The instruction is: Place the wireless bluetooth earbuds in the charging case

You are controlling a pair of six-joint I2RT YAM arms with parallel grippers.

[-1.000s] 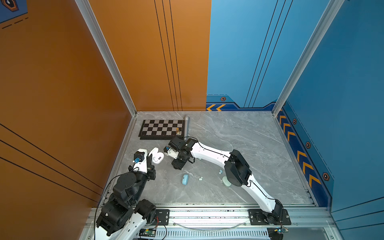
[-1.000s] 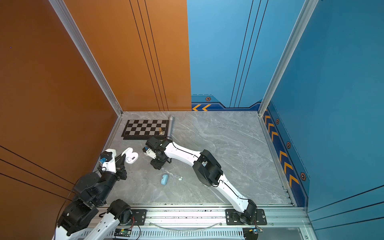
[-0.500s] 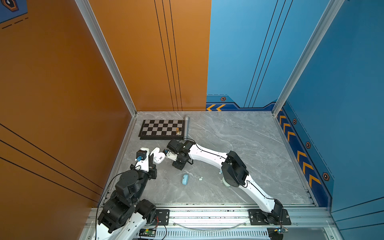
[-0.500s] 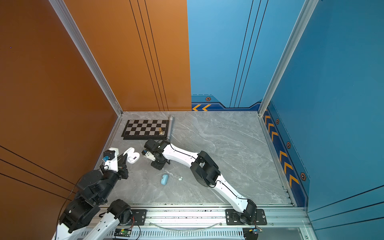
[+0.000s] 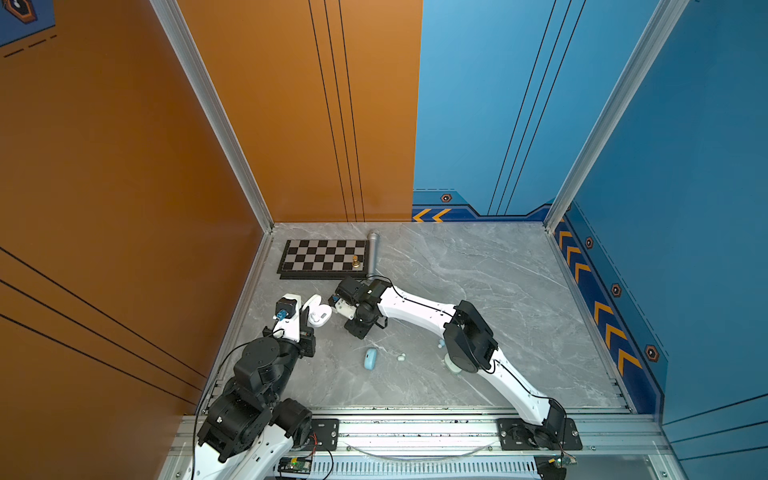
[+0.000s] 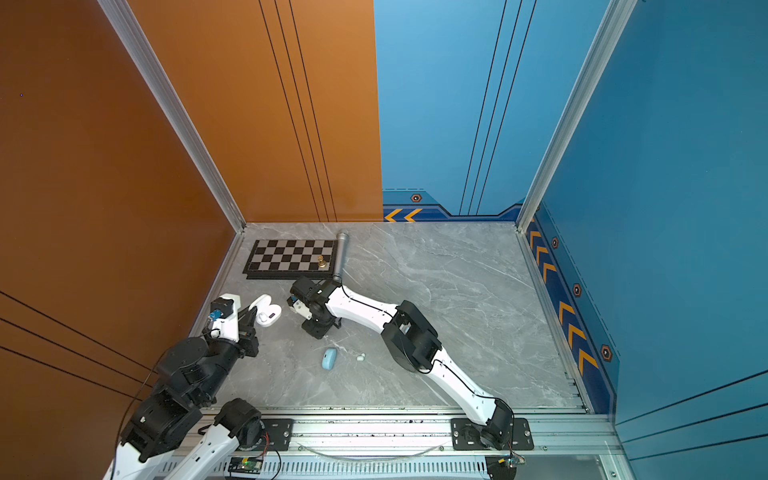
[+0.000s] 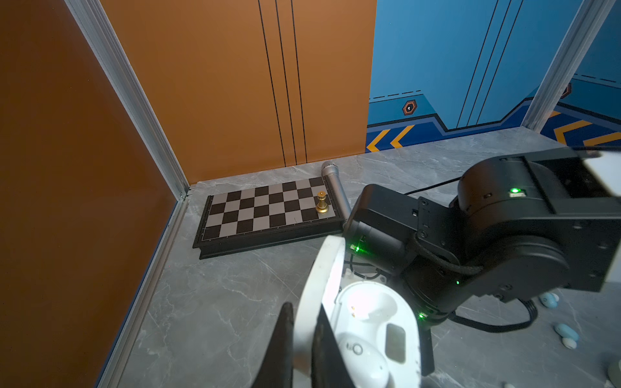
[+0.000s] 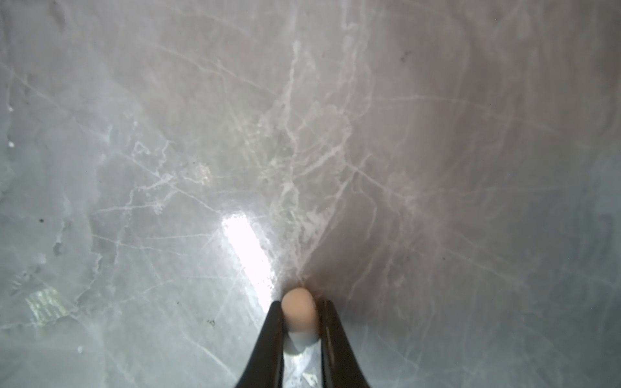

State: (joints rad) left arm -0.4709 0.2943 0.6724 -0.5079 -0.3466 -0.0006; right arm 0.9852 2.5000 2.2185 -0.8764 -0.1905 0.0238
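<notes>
Between right pincer (image 8: pixel 299 305) jaws, wrist view only: earbud (image 8: pixel 299 317).

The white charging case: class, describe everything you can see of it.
The white charging case is a glossy, pebble-shaped plastic shell with its hinged lid standing open. The left tool pinches the lid's edge. Inside, one white earbud sits in its well; the other well is empty, showing gold contacts. It is near the table's left edge.

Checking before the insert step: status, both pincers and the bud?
Left pincer shut on lid of open white case. Right pincer shut on earbud, low over table. One slot empty; nothing between earbud and case.
</notes>
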